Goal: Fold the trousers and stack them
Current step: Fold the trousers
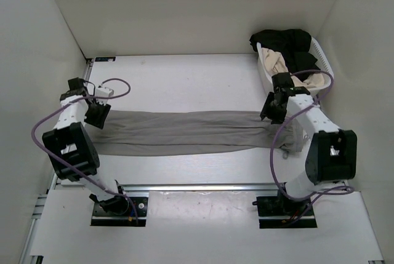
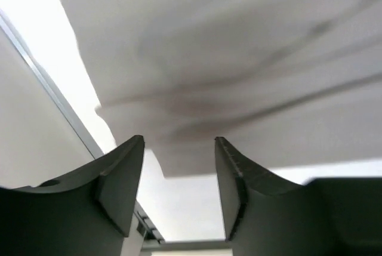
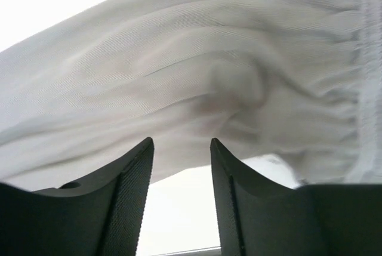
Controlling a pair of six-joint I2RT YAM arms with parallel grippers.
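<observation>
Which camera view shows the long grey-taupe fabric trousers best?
Top external: the long grey-taupe fabric trousers lie spread lengthwise across the white table, nearly all visible. The left wrist view gives only a creased edge patch; the right wrist view only close-up gathered folds beside a stitched band.

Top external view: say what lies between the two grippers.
The long grey-taupe thin-fabric trousers, spread flat from left gripper to right gripper, seen in the top view.

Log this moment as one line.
trousers: long flat strip across table | left gripper: open, at left end, holding nothing | right gripper: open, at right end, holding nothing
</observation>
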